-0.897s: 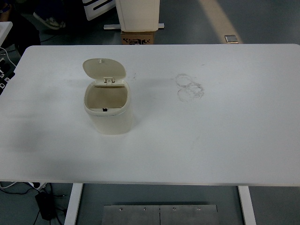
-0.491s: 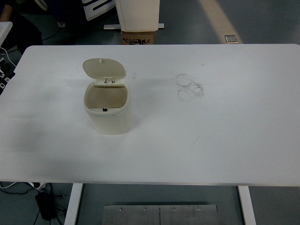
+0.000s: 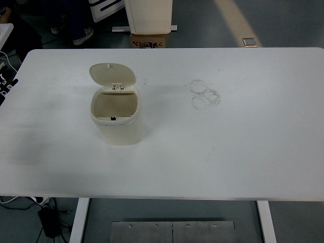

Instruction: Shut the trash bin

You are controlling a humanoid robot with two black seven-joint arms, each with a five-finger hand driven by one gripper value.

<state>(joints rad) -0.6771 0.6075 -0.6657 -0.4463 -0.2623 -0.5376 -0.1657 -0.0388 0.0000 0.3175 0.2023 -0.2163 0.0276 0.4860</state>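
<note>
A small cream trash bin (image 3: 118, 126) stands upright on the left half of the white table (image 3: 243, 152). Its round lid (image 3: 112, 74) is swung up and back on the rear hinge, so the bin's mouth (image 3: 115, 105) is open and the inside looks bare. A small dark latch sits at the front rim. My left gripper shows at the left edge of the head view; my right hand is out of view.
Faint ring-shaped smudges (image 3: 204, 94) mark the table right of the bin. Beyond the far edge stand a cardboard box (image 3: 150, 40) and a white cabinet base. A person's shoes (image 3: 82, 35) show on the floor at top left. Cables lie at the left edge.
The bin and its lid have not moved. The person's feet on the floor at the top left have shifted to the right.
</note>
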